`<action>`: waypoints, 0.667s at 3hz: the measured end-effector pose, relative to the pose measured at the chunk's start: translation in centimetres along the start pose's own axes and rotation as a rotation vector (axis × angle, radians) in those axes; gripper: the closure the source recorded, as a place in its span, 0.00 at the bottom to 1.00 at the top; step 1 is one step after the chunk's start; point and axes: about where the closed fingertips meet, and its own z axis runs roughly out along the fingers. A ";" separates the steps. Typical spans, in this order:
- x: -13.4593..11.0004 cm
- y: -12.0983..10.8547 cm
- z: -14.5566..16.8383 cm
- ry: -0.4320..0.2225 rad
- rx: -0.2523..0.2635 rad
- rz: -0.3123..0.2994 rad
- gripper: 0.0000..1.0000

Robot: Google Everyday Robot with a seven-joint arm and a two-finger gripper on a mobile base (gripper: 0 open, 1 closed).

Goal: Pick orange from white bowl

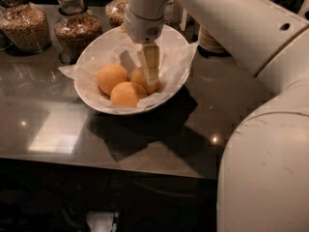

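The white bowl, wide, shallow and lined with crumpled white paper, stands on the dark counter and holds three round fruits. The orange, duller and yellowish, lies at the back right of the three and is partly hidden. Two deeper-orange fruits lie at the left and the front. My gripper hangs straight down from the white arm into the bowl. Its tip is at the orange, against its right side.
Glass jars of grains and nuts stand behind the bowl at the back left. A stack of small white dishes stands at the back right. My large white arm fills the right side of the view. The counter's front edge runs below the bowl.
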 end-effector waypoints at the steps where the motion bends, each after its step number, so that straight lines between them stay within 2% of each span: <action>1: 0.0 0.0 0.0 0.000 0.000 0.000 0.19; 2: 0.0 0.0 0.0 0.000 0.000 0.000 0.35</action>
